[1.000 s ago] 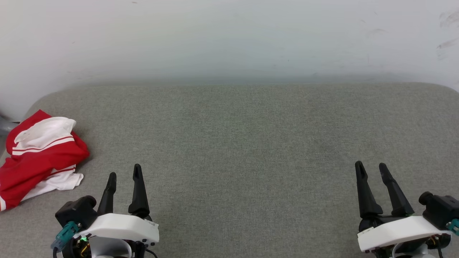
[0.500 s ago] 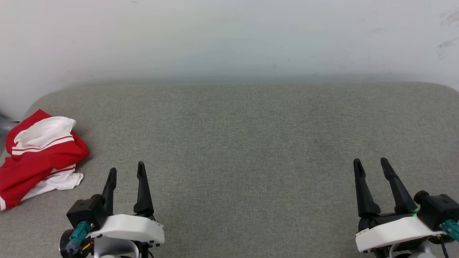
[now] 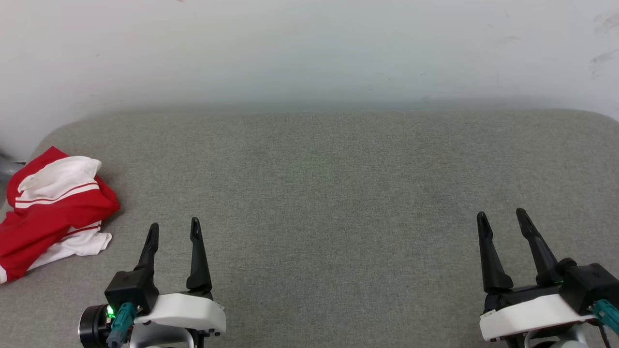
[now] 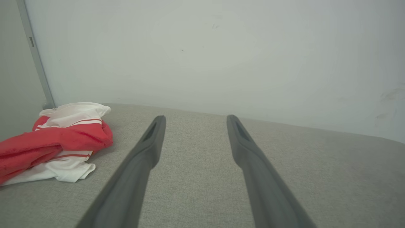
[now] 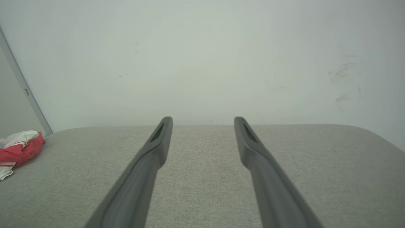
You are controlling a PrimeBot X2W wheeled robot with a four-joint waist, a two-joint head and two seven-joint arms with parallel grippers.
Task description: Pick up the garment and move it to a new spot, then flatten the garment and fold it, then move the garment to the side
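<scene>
Use your left tool (image 3: 174,224), released like the right tool (image 3: 501,213): the garment (image 3: 53,208) lies bunched near its left side.

Right claw (image 5: 202,122) spread wide over grey cushion (image 5: 202,190); crumpled red-white garment (image 5: 22,148) far left, near wall (image 5: 202,63).

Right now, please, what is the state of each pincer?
Left pincer: open, holding nothing.
Right pincer: open, holding nothing.
</scene>
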